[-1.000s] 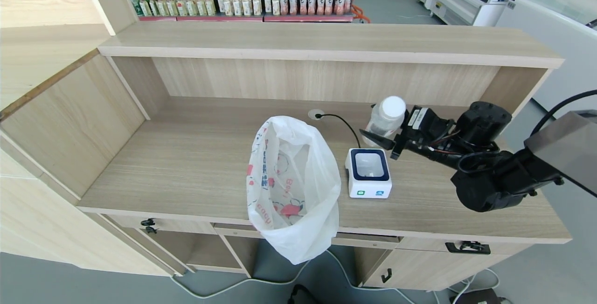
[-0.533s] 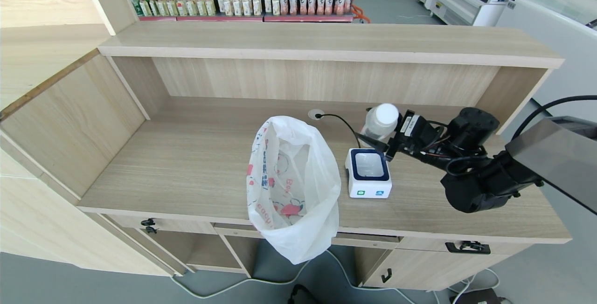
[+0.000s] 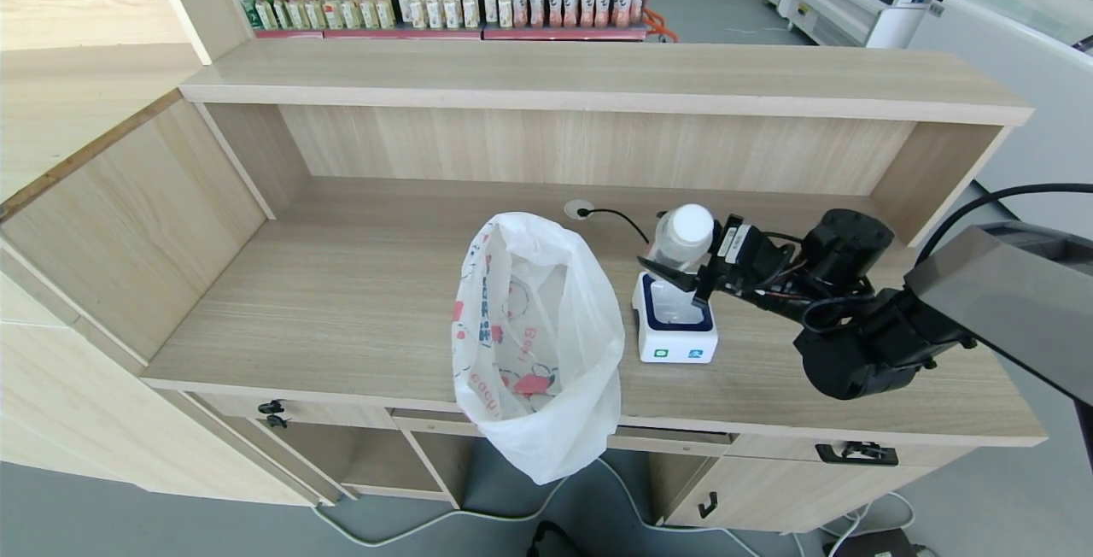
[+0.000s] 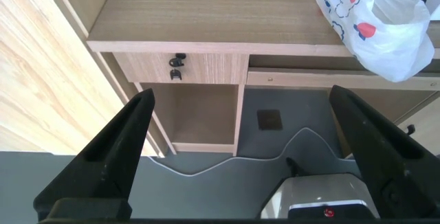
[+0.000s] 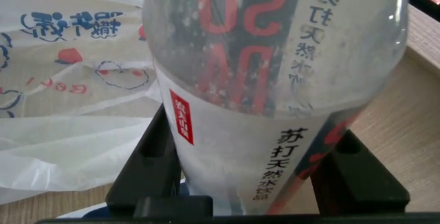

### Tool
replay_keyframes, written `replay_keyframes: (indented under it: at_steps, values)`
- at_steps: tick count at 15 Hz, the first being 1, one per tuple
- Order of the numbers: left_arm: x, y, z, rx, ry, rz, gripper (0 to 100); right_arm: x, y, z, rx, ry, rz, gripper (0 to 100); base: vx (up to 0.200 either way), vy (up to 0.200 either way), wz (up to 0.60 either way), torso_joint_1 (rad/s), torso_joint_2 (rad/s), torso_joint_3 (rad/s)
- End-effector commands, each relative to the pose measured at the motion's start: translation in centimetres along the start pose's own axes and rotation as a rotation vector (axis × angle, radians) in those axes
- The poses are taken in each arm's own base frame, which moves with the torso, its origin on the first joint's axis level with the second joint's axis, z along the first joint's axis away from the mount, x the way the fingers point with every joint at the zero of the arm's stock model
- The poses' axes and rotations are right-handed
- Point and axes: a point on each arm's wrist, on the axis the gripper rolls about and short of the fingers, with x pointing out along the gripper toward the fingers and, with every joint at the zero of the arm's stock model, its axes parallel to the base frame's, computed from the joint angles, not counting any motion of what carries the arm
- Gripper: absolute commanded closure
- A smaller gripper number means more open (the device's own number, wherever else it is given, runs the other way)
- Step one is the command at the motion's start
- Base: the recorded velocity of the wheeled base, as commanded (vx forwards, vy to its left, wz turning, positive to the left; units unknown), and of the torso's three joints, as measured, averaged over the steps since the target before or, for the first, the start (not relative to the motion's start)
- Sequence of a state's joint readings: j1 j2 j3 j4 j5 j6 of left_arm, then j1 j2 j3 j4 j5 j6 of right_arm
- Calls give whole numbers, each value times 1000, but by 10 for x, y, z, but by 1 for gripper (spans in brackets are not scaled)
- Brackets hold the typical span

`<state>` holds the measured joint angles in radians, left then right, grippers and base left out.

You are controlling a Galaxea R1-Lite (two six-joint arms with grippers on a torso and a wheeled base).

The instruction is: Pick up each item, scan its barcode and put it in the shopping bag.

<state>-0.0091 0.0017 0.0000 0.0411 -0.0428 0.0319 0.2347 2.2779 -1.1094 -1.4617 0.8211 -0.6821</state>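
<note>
**Scanning comes before bagging**

The right pincer point(image 3: 683, 271) is clamped on the bottle point(image 3: 688, 225), with its dark fingers on either side of the body below the white cap. The bottle stands roughly upright with its base over the window of the scanner point(image 3: 679, 342). Whether the two touch I cannot tell.

The step in hand looks like the scan itself. The barcode is not visible, so the printed side may need turning toward the window, slowly and about the bottle's own axis. The body is smooth and round and could slip, so the grip should stay firm while the bottle is kept low and steady over the glass.

The bag point(image 3: 534, 343) stands just beside the scanner on the worktop point(image 3: 359, 301), mouth open.

The left pincer point(image 4: 244, 97) hangs below the worktop's front edge with its jaws apart, holding nothing.
</note>
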Motion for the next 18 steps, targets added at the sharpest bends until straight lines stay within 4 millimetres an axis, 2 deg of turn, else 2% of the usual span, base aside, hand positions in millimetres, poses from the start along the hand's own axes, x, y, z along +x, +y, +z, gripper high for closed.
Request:
replay_keyframes:
  at_steps: [1, 12, 18]
  values:
    - [0, 0, 0, 0, 0, 0, 0, 1, 1, 0, 1, -1, 2, 100, 0, 0, 0, 0, 0, 0]
    - [0, 0, 0, -1, 0, 0, 0, 3, 8, -9, -5, 9, 9, 100, 0, 0, 0, 0, 0, 0]
    - [0, 0, 0, -1, 0, 0, 0, 4, 6, -8, -10, 5, 5, 100, 0, 0, 0, 0, 0, 0]
